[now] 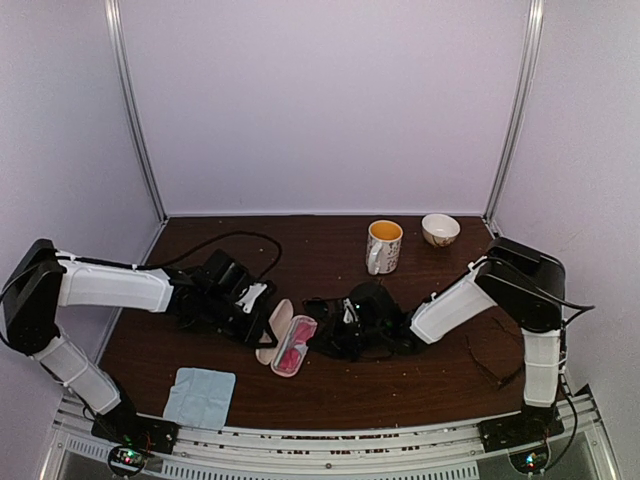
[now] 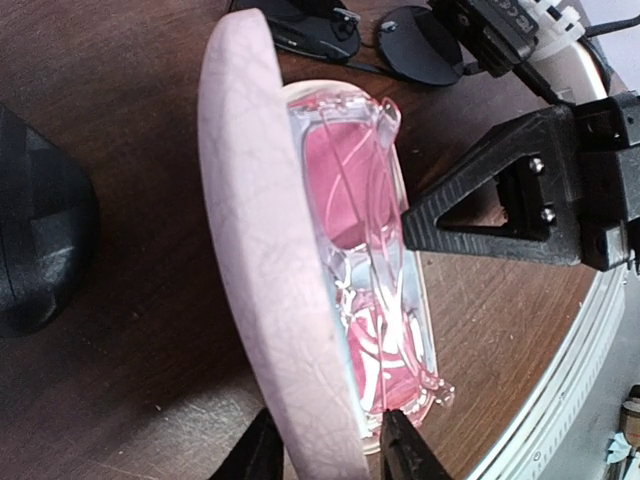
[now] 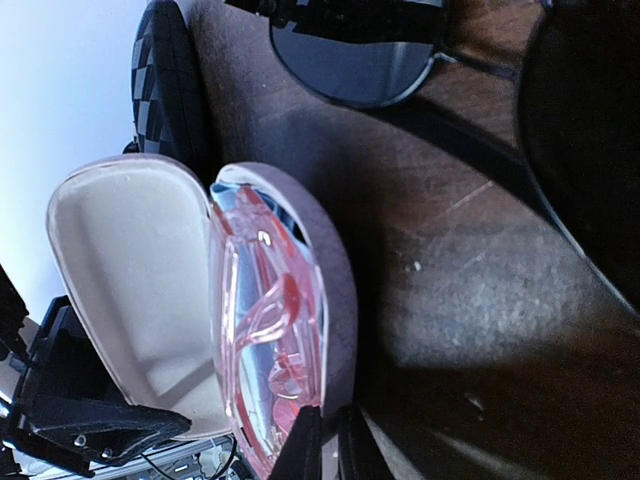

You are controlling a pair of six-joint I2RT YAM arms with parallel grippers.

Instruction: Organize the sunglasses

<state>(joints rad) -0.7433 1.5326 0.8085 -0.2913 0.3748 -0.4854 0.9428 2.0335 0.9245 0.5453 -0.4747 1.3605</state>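
An open pink case lies mid-table, its lid (image 1: 274, 325) raised on the left. The pink-red sunglasses (image 1: 293, 352) lie folded in its lower half (image 2: 350, 190) (image 3: 265, 330). My left gripper (image 2: 335, 455) straddles the near end of the lid (image 2: 255, 230), one finger on each side of it. My right gripper (image 3: 327, 450) is nearly closed on the rim of the case's lower half (image 3: 340, 300), beside the middle of the pink glasses. Black sunglasses with dark lenses (image 1: 322, 305) (image 2: 420, 45) (image 3: 355, 60) lie just beyond the case. A thin black-framed pair (image 1: 490, 365) lies at the right.
A yellow-lined mug (image 1: 384, 245) and a small bowl (image 1: 440, 229) stand at the back right. A light-blue cloth (image 1: 200, 396) lies at the front left. Both arms crowd the middle of the table around the case.
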